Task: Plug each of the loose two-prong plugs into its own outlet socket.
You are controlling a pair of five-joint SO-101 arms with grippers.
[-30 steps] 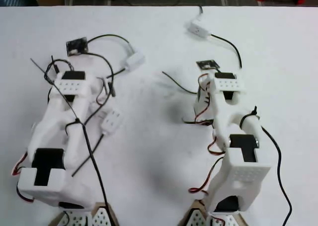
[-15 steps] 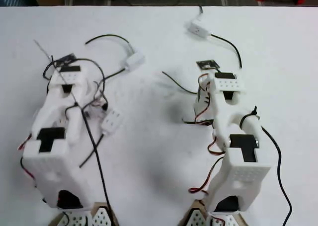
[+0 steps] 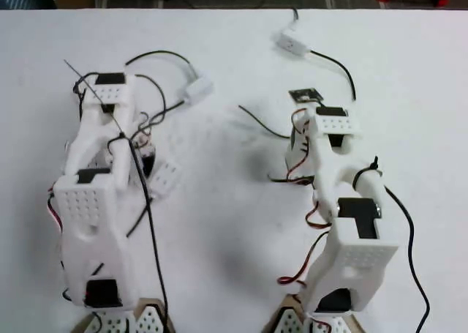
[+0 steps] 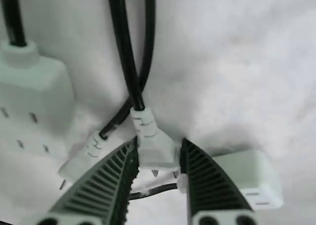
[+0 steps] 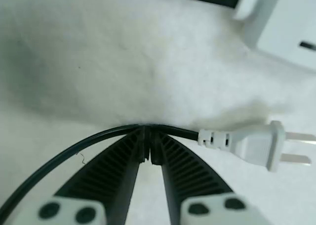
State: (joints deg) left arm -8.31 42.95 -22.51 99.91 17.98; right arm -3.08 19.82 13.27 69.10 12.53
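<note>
From above, the left arm stoops over a white plastic outlet block on the white counter. The left pincer clamps a white two-prong plug by its body, leaving the prongs free. The right pincer is pinched onto a thin black cord behind a second white plug, probably to drag it.

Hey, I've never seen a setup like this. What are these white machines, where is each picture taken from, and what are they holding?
These are two white robot arms side by side on a white table. The high view looks down on both; the other two pictures come from a camera on each arm's wrist, looking along its claw. Outlet blocks and corded plugs lie on the table. The left claw is closed on a white two-prong plug. The right claw pinches a black cord just behind another plug.
</note>
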